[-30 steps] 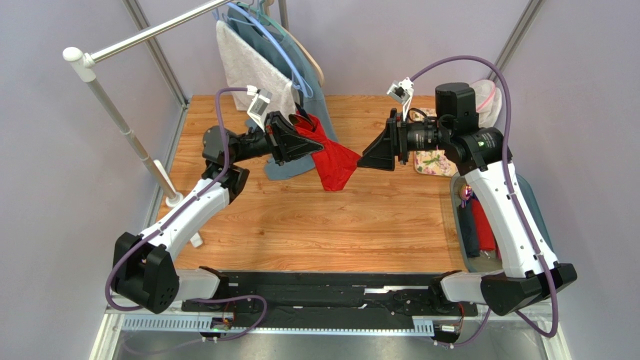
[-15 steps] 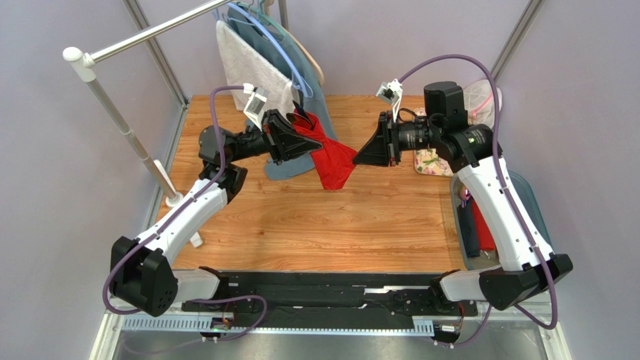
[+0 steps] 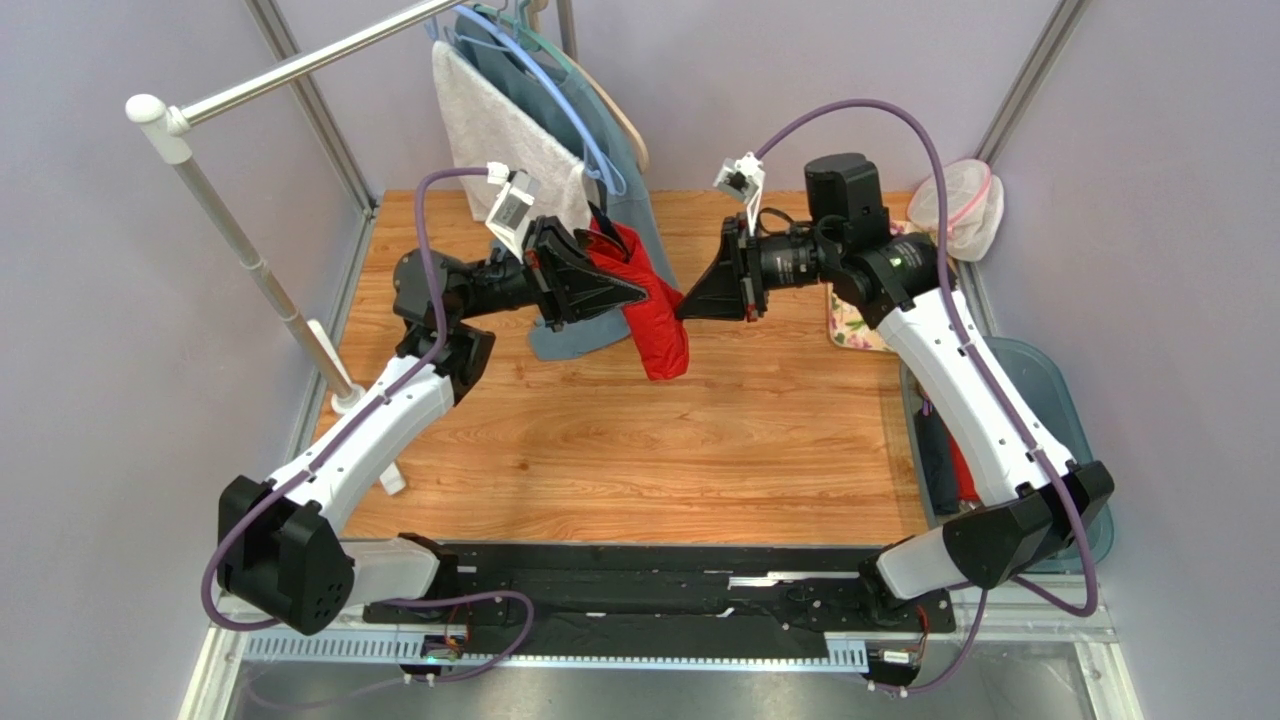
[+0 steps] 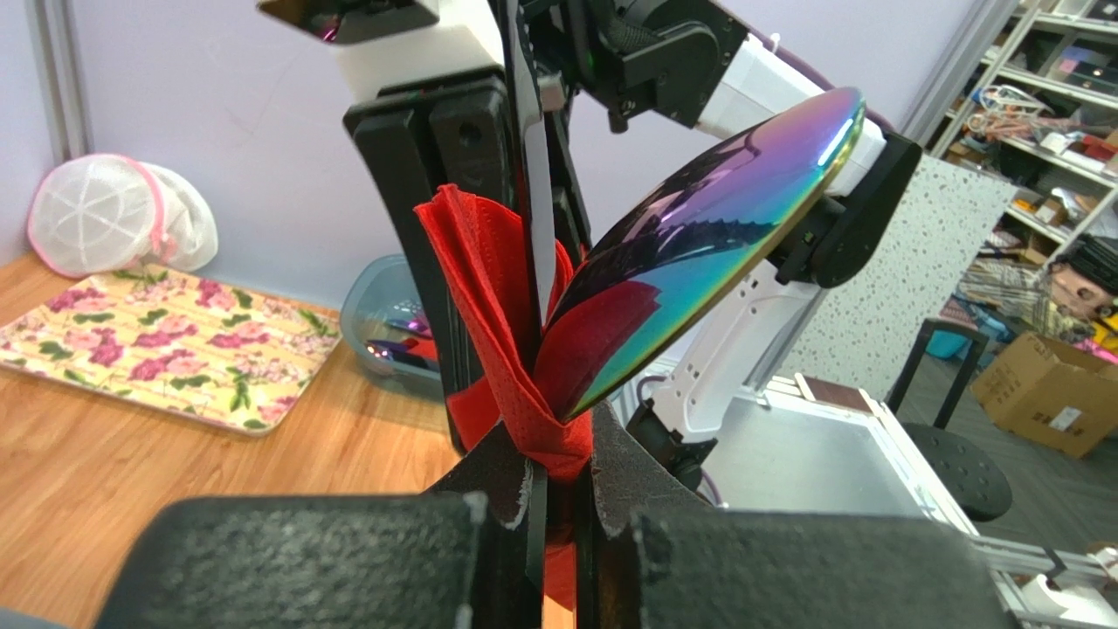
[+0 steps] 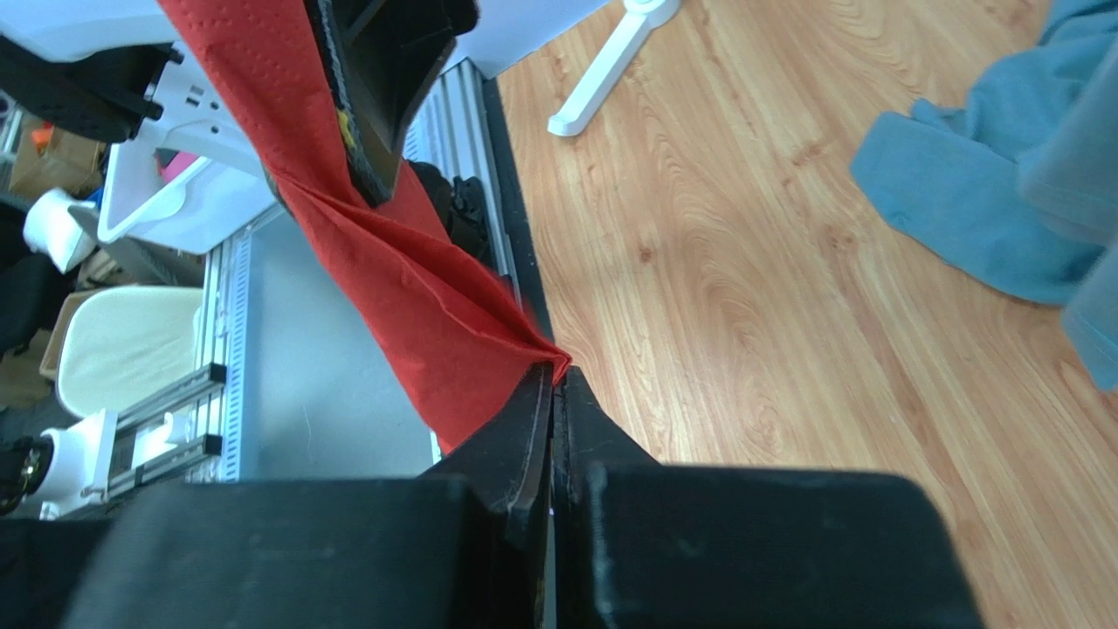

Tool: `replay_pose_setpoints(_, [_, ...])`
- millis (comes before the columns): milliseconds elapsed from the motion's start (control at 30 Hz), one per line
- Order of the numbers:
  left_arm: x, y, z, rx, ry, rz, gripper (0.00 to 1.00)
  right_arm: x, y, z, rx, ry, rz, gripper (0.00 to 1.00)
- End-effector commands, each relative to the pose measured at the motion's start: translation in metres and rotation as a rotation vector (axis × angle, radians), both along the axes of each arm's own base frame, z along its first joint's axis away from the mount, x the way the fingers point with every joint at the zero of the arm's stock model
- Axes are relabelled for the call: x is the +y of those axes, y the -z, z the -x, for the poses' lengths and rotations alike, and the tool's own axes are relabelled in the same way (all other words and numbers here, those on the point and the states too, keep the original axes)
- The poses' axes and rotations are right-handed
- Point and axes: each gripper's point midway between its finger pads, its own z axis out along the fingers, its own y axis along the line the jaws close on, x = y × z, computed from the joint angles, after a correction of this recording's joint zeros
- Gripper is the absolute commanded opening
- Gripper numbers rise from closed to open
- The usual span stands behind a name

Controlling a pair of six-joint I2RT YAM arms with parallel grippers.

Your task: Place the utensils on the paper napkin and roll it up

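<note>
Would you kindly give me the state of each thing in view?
Red paper napkin: partly rolled, bunched, held aloft by both grippers.
Left gripper: shut on the napkin.
Right gripper: shut on the napkin.
Iridescent metal utensil: sticking up beside the napkin at the left gripper.
Floral cloth: lying flat.

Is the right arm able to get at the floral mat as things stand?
Probably not yet. The right tool is shut on a corner of the paper napkin, which the left tool also grips. The floral mat lies close by, so letting go should free it.
</note>
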Motion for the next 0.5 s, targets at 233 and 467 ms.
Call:
replay_pose_setpoints(233, [0.000,-0.044,0.013,-0.147,0.006,0.077,0.00,0.039,-0.011,0.031,-0.114,-0.170,-0.092,0.00])
replay_pose_setpoints(467, [-0.002,-0.039,0.002,-0.098,-0.026,0.073,0.00,0.037,-0.006,0.019,-0.120,-0.122,-0.059,0.13])
